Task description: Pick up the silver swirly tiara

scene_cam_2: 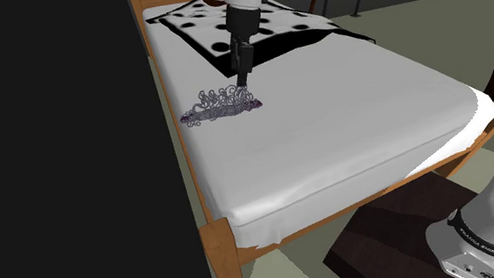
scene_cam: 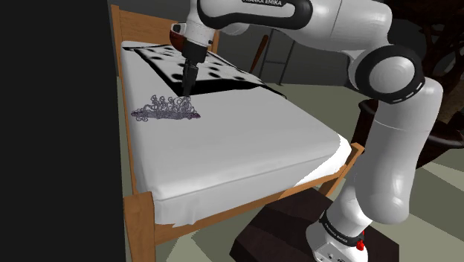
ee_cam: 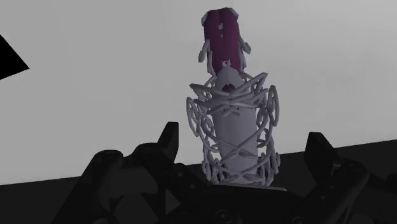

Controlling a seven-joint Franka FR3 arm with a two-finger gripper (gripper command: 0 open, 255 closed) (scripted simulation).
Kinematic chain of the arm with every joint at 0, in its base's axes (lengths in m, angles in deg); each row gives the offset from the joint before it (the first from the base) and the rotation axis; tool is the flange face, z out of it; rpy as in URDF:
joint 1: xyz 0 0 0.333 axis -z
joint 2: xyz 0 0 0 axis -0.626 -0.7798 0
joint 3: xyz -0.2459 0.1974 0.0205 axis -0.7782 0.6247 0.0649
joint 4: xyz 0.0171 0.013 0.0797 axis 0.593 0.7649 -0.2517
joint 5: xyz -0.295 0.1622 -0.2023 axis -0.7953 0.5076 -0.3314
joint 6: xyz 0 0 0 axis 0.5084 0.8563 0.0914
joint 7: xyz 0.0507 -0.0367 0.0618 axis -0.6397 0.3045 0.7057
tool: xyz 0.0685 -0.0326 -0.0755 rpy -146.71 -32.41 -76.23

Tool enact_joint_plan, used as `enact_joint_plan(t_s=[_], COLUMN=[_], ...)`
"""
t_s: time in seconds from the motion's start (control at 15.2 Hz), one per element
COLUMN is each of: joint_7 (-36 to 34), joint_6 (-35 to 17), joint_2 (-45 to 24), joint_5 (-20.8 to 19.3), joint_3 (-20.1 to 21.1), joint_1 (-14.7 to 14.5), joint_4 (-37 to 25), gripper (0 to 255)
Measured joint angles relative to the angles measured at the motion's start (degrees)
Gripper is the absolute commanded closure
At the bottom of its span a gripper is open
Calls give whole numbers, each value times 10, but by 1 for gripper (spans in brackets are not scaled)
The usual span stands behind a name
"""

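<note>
The tiara [scene_cam: 165, 109] is a silvery-grey piece of swirly openwork with a purple tip, lying flat on the white mattress [scene_cam: 245, 141] near the edge at the shoulder view's left. My black gripper [scene_cam: 184, 93] points straight down at the tiara's end nearer the pillow. From the second exterior view, the gripper [scene_cam_2: 243, 81] reaches the tiara [scene_cam_2: 221, 104] at its swirly crest. In the wrist view the tiara [ee_cam: 232, 127] stands between my fingers [ee_cam: 167, 137], which are apart with a gap on each side. The gripper [ee_cam: 243, 133] is open.
The bed has a wooden frame [scene_cam: 140, 212] with a post at each corner. A black-and-white dotted pillow [scene_cam: 212, 71] lies at the head, just behind the gripper. A black area [scene_cam: 56, 134] borders the bed's far side. My dark stand [scene_cam: 297, 231] sits by the bed's foot.
</note>
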Motion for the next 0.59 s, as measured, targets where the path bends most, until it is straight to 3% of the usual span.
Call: enact_joint_plan(t_s=[0.26, 0.59], joint_7=[29, 40], joint_6=[12, -27], joint_2=[-51, -47], joint_5=[-2, 0], joint_3=[15, 16], joint_1=[-13, -13], joint_4=[-79, -38], gripper=[0, 0])
